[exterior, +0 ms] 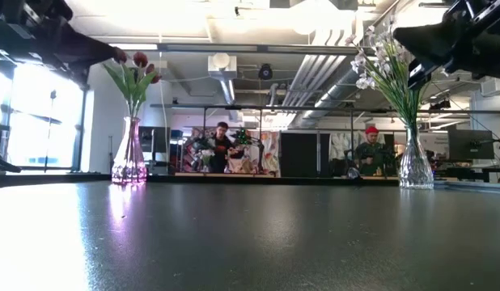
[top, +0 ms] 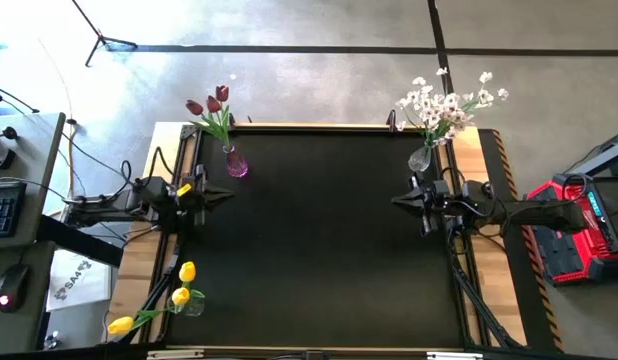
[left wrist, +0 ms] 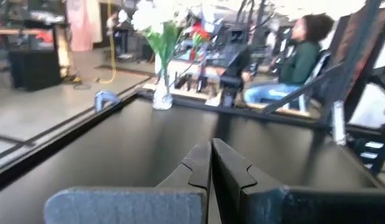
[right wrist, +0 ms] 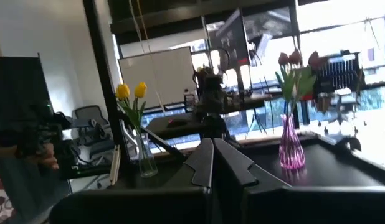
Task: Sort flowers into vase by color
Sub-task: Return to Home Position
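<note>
Dark red tulips (top: 211, 106) stand stem-down in a purple glass vase (top: 236, 163) at the table's far left; the same vase (exterior: 129, 162) shows in the low view. White blossom sprays (top: 447, 103) stand in a clear vase (top: 421, 158) at the far right. Yellow tulips (top: 180, 285) sit in a clear vase (top: 192, 303) at the near left corner, one bloom (top: 120, 325) hanging past the edge. My left gripper (top: 229, 194) hovers shut at the left side. My right gripper (top: 394, 201) hovers shut at the right side. Neither holds anything.
The black mat (top: 329, 250) lies bare between the two arms. A raised frame (top: 319, 127) runs along the far edge. People sit in the room beyond the table (exterior: 222, 145). A red case (top: 579, 225) lies off the right side.
</note>
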You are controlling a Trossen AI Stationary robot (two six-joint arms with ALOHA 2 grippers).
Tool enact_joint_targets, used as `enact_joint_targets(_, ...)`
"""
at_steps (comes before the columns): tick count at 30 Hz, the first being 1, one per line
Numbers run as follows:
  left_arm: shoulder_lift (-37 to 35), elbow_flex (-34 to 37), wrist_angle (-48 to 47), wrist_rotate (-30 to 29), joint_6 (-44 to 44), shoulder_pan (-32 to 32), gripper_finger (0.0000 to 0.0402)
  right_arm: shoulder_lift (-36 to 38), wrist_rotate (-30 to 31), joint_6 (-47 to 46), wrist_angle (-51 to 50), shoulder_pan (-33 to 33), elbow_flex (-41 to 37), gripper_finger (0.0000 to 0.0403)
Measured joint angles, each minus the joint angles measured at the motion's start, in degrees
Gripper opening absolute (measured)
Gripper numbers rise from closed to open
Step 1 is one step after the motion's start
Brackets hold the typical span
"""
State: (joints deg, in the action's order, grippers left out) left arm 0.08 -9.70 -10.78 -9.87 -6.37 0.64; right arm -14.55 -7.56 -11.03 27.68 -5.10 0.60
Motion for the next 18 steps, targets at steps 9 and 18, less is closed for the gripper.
enact_joint_targets(9, 0.1, 0.1, -0.5, 1.6, 0.5, 0.0, 0.0, 8.8, -2.6, 1.2, -6.3, -0.1, 0.0, 0.0)
enact_joint_targets(18, 0.1, 0.2, -4.5, 9.1, -3.4, 0.0, 0.0, 14.5, -6.5, 3.4, -15.0, -0.1, 0.0, 0.0)
